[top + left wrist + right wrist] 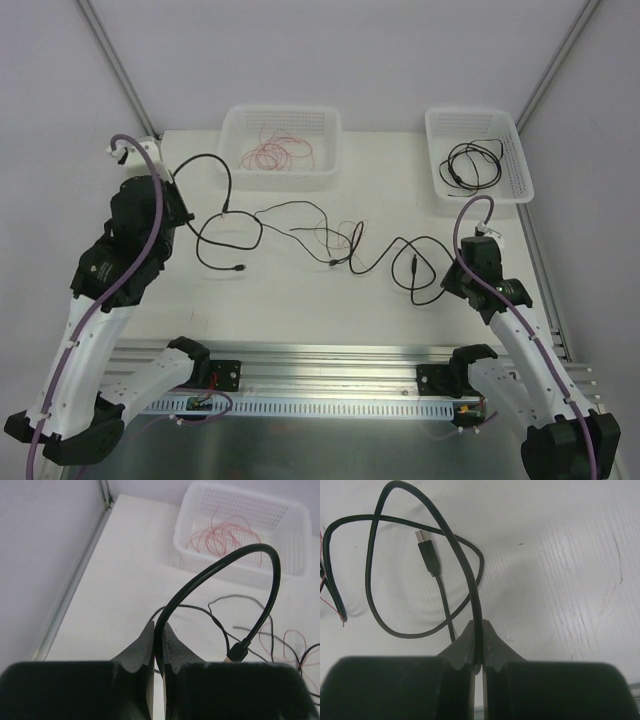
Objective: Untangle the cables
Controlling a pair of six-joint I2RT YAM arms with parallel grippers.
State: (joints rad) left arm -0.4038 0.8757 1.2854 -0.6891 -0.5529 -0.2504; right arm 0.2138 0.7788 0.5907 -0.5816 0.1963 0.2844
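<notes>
- Two grippers are both pinching cable.
- Left gripper (159, 632) is gripping a black cable (257, 548) that is arching upward from its jaws.
- Right gripper (479, 630) is clamping a black loop (476, 607) beside a USB plug (427, 555).
- Cables (333, 260) are lying tangled mid-table between the arms, black with red-pink strands (345, 235); more are sitting in two white baskets (283, 182).

Plug of black cable (215, 567) half hidden behind left hand (159, 627); red wire (292, 631) cropped.

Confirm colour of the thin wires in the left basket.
Red-pink wires, clearest in the left wrist view.
</notes>
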